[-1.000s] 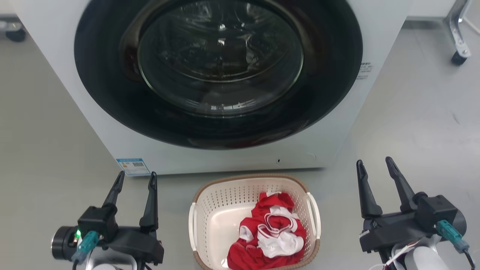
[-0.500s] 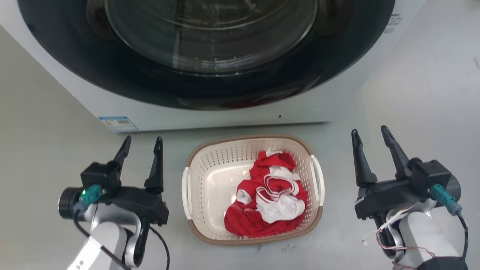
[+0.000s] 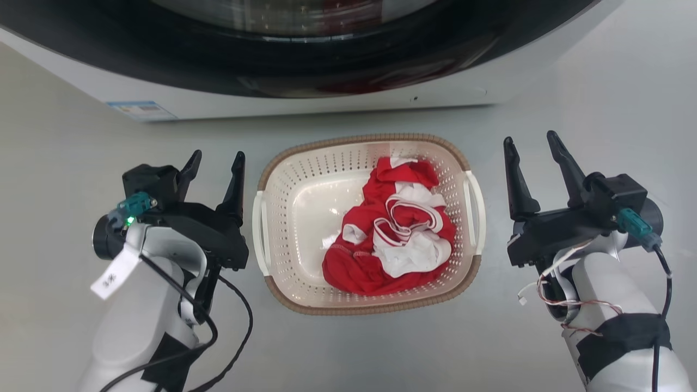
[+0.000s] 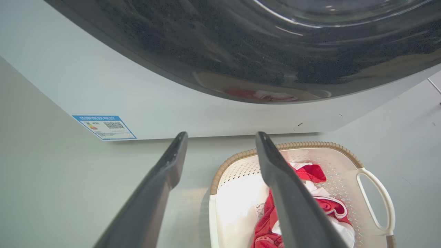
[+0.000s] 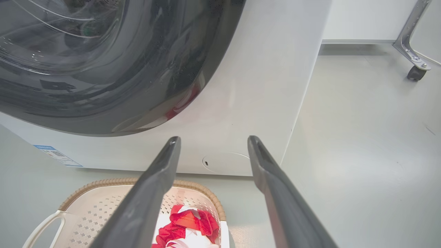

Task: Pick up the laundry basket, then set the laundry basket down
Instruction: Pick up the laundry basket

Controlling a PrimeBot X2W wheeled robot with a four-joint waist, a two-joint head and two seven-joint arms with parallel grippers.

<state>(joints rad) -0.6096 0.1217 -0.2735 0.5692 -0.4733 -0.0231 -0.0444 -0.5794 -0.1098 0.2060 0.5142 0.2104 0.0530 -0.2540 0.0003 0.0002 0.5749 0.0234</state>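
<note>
A white front-loading washing machine (image 3: 305, 106) with a dark round door stands across the far side of the scene. Before it lies a smooth, pale grey floor (image 3: 599, 81), bare and faintly glossy; the right wrist view shows a metal leg on a caster (image 5: 415, 65) further off. The laundry basket (image 3: 375, 310) sits flat on that floor just in front of the machine, between the two arms, so the lift looks not yet begun and both the pick-up and the set-down are left to do. The left gripper (image 3: 217, 158) hangs just beside the basket's left side, fingers spread wide and holding nothing. The right gripper (image 3: 530, 139) is near the right side but clearly apart from it, likewise wide and empty. A crumpled red and white garment (image 3: 392, 234) lies in the basket's right half. The white side handles (image 3: 479, 212) are both free, and seem the likely places to grip. A small blue sticker (image 3: 141, 110) marks the machine's lower left corner.
</note>
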